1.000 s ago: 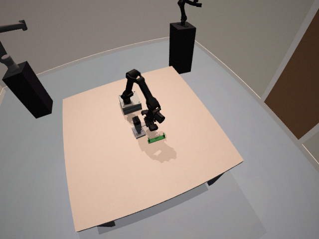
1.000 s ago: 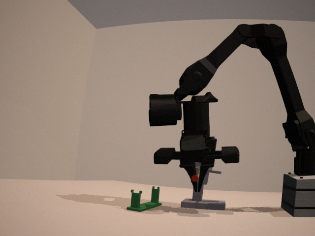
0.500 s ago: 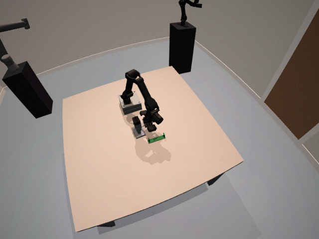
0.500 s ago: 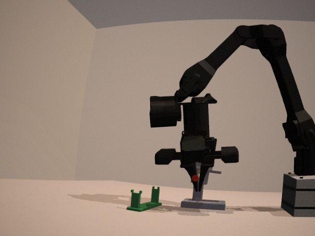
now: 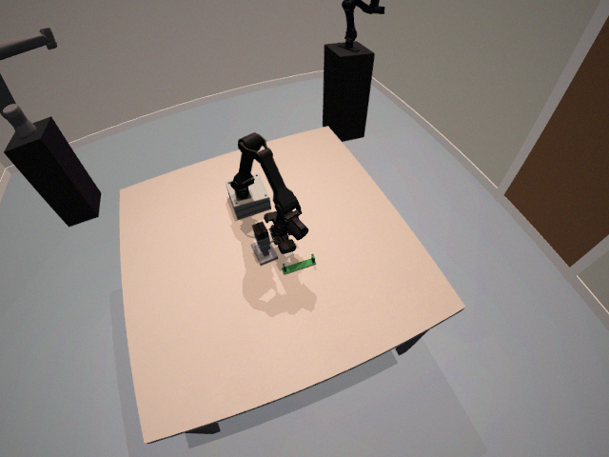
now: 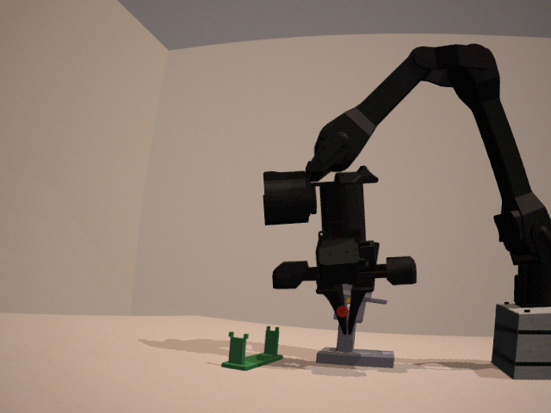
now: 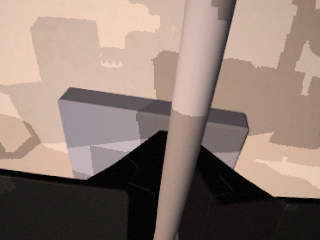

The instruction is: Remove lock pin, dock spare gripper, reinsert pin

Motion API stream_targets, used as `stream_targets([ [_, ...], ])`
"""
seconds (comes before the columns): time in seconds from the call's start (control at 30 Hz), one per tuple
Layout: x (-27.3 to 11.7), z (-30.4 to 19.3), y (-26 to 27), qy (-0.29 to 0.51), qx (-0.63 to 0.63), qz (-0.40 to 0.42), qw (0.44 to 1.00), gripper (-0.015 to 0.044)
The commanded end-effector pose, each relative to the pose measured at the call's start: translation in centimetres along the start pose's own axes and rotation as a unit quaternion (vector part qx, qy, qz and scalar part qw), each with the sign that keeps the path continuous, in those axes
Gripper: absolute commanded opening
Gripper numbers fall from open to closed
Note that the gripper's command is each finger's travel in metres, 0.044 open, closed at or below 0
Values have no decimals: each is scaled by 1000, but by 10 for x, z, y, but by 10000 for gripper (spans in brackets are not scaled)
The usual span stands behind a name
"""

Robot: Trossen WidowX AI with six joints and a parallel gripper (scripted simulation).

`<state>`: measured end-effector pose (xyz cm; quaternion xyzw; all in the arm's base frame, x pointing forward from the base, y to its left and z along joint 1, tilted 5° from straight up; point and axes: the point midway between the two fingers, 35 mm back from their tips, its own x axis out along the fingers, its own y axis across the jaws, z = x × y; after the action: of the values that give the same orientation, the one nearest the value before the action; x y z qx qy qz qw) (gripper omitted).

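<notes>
- The pincer [image 5: 281, 239] [image 6: 347, 331] [image 7: 171, 142] is pinched on the pale, red-ended pin [image 6: 342, 311] [image 7: 192, 95], near the grey mount [image 5: 259, 257] [image 6: 355, 358] [image 7: 102, 122].
- The spare gripper [image 5: 259, 229] sits atop the mount.
- A green rack [image 5: 299, 266] [image 6: 260, 359] stands nearby on the table [image 5: 221, 354] [image 6: 133, 378], well apart from the arm's base [image 5: 253, 208] [image 6: 504, 340].

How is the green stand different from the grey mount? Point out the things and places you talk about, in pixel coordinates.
The green stand [image 5: 299, 266] [image 6: 260, 359] is bright green, but the grey mount [image 5: 265, 255] [image 6: 355, 357] [image 7: 100, 120] is plain grey. The green stand has two short uprights, one at each end; the grey mount has a single post. The green stand is low, while the grey mount is taller. Both have a flat base at the bottom.
</notes>
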<state>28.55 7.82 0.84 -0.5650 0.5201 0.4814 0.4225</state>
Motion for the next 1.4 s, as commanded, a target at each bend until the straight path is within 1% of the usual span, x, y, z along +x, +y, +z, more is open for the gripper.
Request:
stream_targets([
  [0.0, -1, -3, -1, -2, -2, -2, 1000, 0],
  [0.3, 1, -8, -1, -2, -3, 1, 1000, 0],
  [0.53, 2, -7, 0, 0, 0, 3, 1000, 184],
  [0.57, 2, -7, 0, 0, 0, 3, 1000, 200],
  [0.73, 1, -7, 0, 0, -1, 3, 1000, 200],
  [1.37, -32, 12, 8, 6, -11, 19, 1000, 200],
])
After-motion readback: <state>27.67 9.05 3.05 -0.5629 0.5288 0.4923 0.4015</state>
